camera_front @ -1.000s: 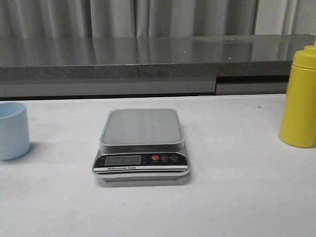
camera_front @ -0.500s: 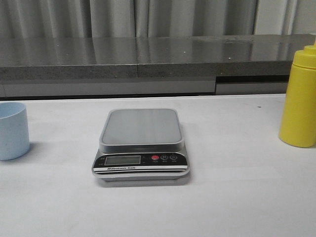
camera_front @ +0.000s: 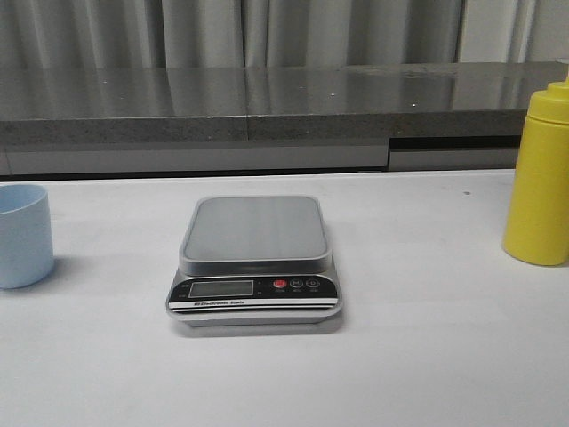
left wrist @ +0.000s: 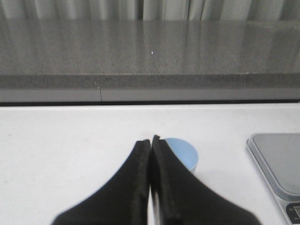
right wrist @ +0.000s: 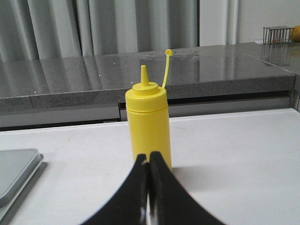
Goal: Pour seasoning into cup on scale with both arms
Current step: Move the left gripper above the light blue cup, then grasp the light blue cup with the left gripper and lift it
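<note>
The scale sits mid-table with its grey platform bare; its corner shows in the left wrist view and right wrist view. The light blue cup stands upright at the far left edge of the table. The yellow seasoning bottle stands upright at the far right. My left gripper is shut with nothing in it, the cup just beyond its tips. My right gripper is also shut and empty, with the seasoning bottle right behind its tips, tip cover hanging open. Neither gripper shows in the front view.
A grey stone counter ledge runs along the back of the white table, with curtains behind it. A wire rack stands on the ledge far off on the right side.
</note>
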